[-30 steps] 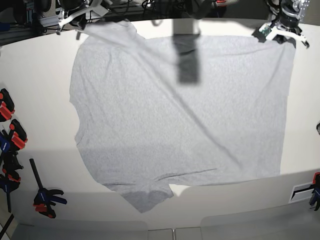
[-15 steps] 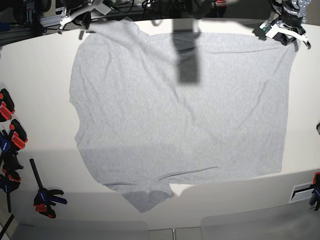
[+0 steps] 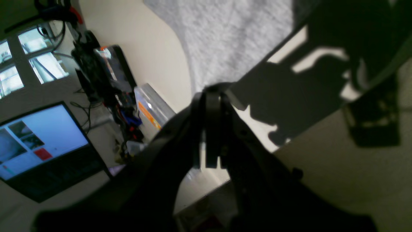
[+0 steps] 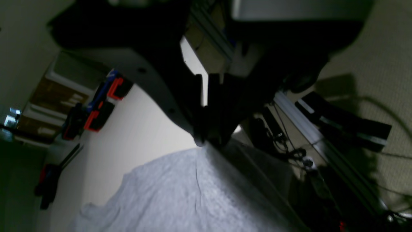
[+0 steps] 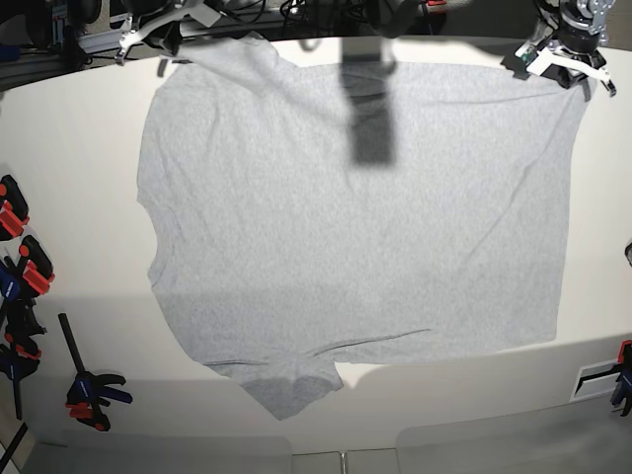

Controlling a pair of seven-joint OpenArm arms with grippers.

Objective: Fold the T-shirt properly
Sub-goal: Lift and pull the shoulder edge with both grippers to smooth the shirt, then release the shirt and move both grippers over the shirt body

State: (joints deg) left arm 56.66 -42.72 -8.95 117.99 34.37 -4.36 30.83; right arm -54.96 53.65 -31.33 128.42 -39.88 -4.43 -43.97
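**Both grippers pinch the far corners of a spread T-shirt; a slip or uneven pull is the risk**

Seen from the base camera, a large light grey T-shirt (image 5: 355,207) lies spread nearly flat across a pale table (image 5: 79,178), filling most of the frame. Its plain side faces up. One sleeve points toward the bottom centre of the frame, with a small flap doubled over beside it.

At the upper right of the frame, the left gripper (image 5: 559,61) is clamped on the shirt's far corner. In the left wrist view its jaws are pressed together with grey cloth at the tips. At the upper left, the right gripper (image 5: 170,38) is likewise closed on the opposite far corner, which is lifted well off the table; the right wrist view shows fabric hanging from its tips.

Several things could go wrong from here. Each hold appears to take only a thin edge of cloth, so a quick pull could tug a corner free. If one arm travels faster than the other, the fold line would likely skew. The doubled flap near the bottom sleeve could get trapped inside the fold. Clamps (image 5: 25,267) at the left edge could snag trailing fabric.
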